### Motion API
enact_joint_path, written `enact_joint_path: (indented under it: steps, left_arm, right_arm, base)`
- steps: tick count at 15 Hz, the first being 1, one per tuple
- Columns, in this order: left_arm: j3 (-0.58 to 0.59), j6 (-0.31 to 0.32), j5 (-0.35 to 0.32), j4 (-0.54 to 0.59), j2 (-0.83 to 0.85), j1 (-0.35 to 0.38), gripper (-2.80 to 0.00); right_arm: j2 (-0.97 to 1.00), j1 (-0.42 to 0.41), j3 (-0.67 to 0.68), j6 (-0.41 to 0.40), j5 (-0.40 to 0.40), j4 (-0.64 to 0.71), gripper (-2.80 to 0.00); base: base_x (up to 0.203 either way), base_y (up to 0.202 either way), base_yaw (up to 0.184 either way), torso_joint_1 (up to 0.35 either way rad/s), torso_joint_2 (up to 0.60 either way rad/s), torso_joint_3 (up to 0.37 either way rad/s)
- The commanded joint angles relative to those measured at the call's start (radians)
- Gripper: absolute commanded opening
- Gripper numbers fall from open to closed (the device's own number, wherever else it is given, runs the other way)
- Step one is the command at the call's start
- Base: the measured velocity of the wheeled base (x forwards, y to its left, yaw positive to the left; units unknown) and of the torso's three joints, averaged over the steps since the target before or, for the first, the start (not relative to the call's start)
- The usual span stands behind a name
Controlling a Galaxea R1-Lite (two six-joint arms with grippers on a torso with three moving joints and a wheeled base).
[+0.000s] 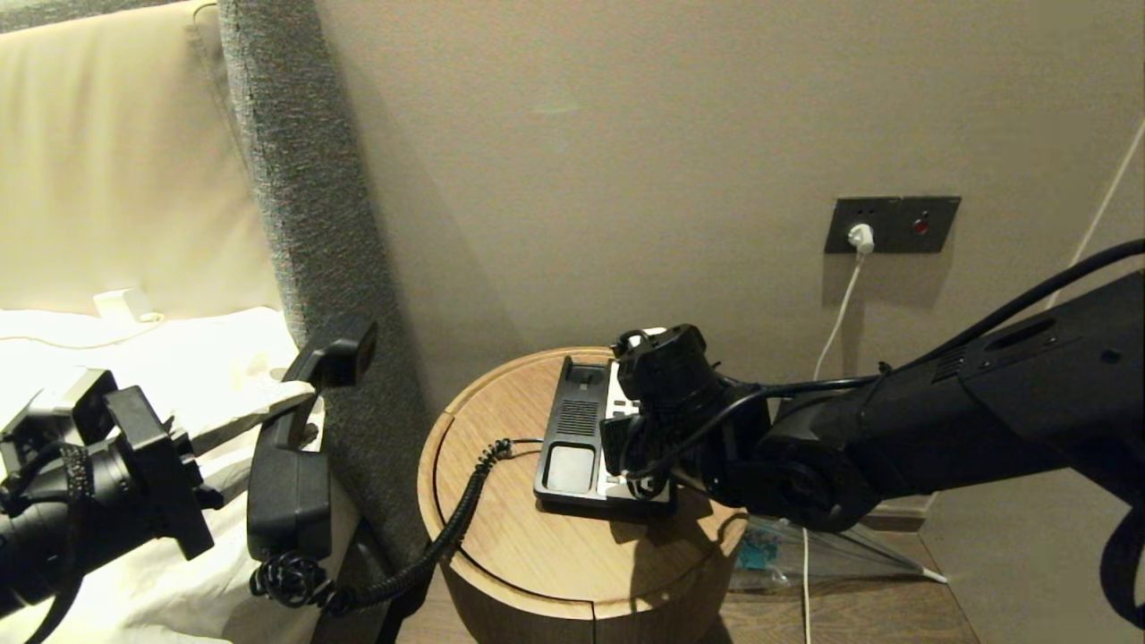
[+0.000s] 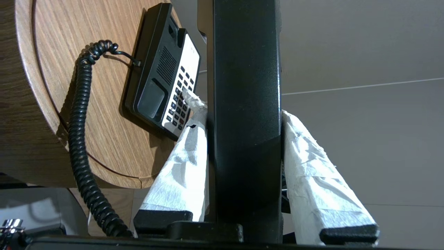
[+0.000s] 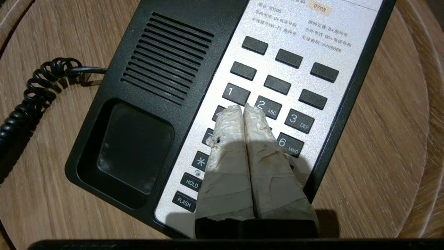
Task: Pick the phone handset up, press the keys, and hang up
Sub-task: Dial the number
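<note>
The black phone handset [image 1: 300, 447] hangs upright in the air left of the round table, and my left gripper [image 2: 239, 106] is shut on its middle with a white-wrapped finger on each side. Its coiled cord [image 1: 456, 519] runs down to the phone base [image 1: 572, 420] on the table. In the right wrist view my right gripper [image 3: 242, 109] is shut, fingers pressed together, tips low over the keys [image 3: 293, 119] between 1 and 2, covering 4 and 5. Whether the tips touch a key I cannot tell. The cradle [image 3: 133, 149] is empty.
The round wooden side table [image 1: 501, 555] stands against a beige wall. A grey upholstered headboard panel [image 1: 304, 224] and a bed with white linen [image 1: 134, 358] are to its left. A wall socket with a white plug [image 1: 860, 237] and its cable hang on the right.
</note>
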Motion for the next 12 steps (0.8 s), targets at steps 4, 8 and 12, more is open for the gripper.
enact_joint_path:
  steps: [4,8,12]
  left_arm:
    - [0.004,-0.007,-0.004,-0.005,-0.007,0.0,-2.8]
    - [0.002,-0.007,-0.004,-0.005,0.001,0.0,-2.8]
    - [0.002,-0.007,-0.004,-0.005,0.006,0.0,-2.8]
  right_arm:
    - [-0.005,0.002,0.029,-0.001,-0.002,-0.003,-2.8]
    - [0.001,0.003,0.026,-0.003,-0.001,-0.007,-2.8]
    - [-0.004,0.003,0.02,0.002,-0.001,-0.01,-2.8]
  base:
    - [0.0,0.0,0.0,0.0,0.0,0.0]
    - [0.0,0.0,0.0,0.0,0.0,0.0]
    - [0.0,0.0,0.0,0.0,0.0,0.0]
